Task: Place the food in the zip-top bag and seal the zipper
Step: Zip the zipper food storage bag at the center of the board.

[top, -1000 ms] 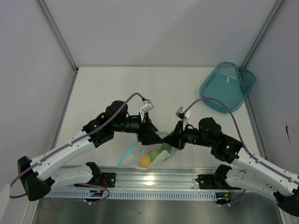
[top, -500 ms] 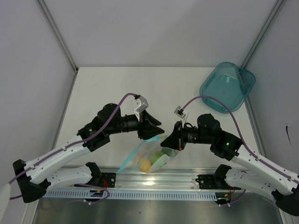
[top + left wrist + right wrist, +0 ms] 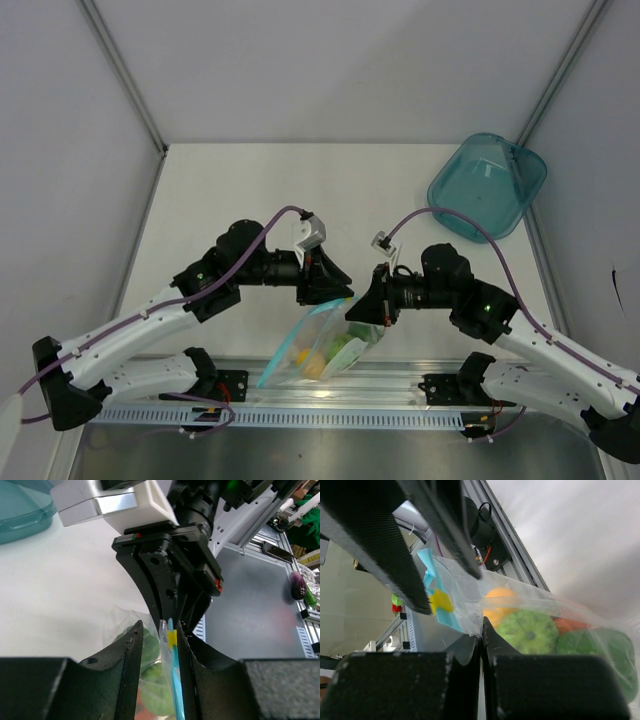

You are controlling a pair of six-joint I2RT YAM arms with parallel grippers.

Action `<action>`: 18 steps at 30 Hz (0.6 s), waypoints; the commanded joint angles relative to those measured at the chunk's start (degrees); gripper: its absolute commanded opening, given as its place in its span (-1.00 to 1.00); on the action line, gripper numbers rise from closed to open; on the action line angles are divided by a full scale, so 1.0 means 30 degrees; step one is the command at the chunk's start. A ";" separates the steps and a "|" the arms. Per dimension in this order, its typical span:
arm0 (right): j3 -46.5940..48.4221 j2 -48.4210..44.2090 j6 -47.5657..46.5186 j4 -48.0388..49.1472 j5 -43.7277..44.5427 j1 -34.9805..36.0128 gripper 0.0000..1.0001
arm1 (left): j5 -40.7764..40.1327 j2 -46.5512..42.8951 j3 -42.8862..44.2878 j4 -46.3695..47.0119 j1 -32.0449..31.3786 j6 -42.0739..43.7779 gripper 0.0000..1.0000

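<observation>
The clear zip-top bag [image 3: 318, 345] hangs between both grippers above the table's near edge. Through the plastic I see the food: a yellow-orange piece [image 3: 500, 602], a light green one [image 3: 527, 630], an orange-red one [image 3: 570, 625] and a dark green one [image 3: 607, 652]. My right gripper [image 3: 481, 630] is shut on the bag's edge beside the mouth. My left gripper [image 3: 159, 636] is open, its jaws straddling the mouth. The blue-teal zipper [image 3: 175, 685] with a yellow slider [image 3: 171, 638] runs close along the right finger [image 3: 195, 665].
A translucent teal bowl [image 3: 487, 185] stands at the back right of the white table [image 3: 220, 190]. An aluminium rail [image 3: 330, 382] with both arm bases runs along the near edge, right below the bag. Grey walls close in the table.
The left gripper drew back up-left from the bag, then returned to its mouth. The bag swung out longer toward the rail. The right gripper kept its hold.
</observation>
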 commanded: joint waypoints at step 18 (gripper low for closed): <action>0.1571 0.0431 0.0682 0.0076 -0.0791 -0.0374 -1.00 | -0.0339 -0.0255 0.0247 -0.1341 -0.1247 0.1863 -0.28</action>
